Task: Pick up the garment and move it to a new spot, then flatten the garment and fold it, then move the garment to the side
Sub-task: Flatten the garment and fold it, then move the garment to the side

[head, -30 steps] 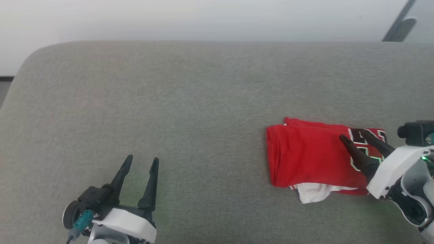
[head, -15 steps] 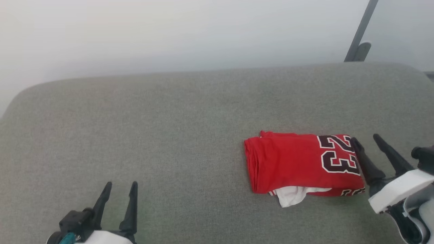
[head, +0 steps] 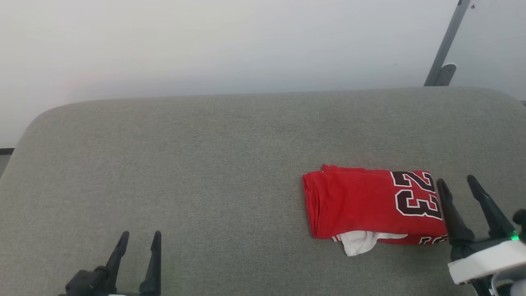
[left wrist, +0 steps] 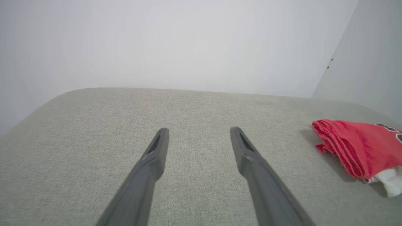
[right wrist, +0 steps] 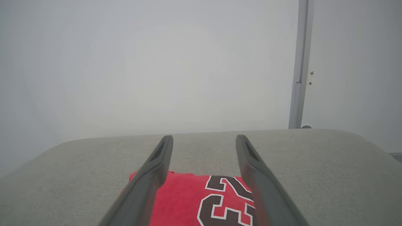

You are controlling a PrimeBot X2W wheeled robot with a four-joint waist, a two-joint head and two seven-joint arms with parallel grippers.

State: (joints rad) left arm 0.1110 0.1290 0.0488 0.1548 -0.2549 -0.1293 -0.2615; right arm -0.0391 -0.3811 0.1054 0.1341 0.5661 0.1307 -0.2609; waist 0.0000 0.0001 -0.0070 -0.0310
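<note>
garment (head: pixel 361 205) lies folded on grey cushion (head: pixel 205 164); left gripper (head: pixel 141 233) and right gripper (head: pixel 455 179) gape wide, empty.

Head view looks down across the grey padded surface (head: pixel 197 164) toward the wall (head: pixel 205 41); both wrist views sit low, facing that wall. All three share the garment (head: pixel 357 205).

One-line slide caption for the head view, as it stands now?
Folded red jersey on the grey surface; right end effector open beside it, left end effector open, well apart.
</note>
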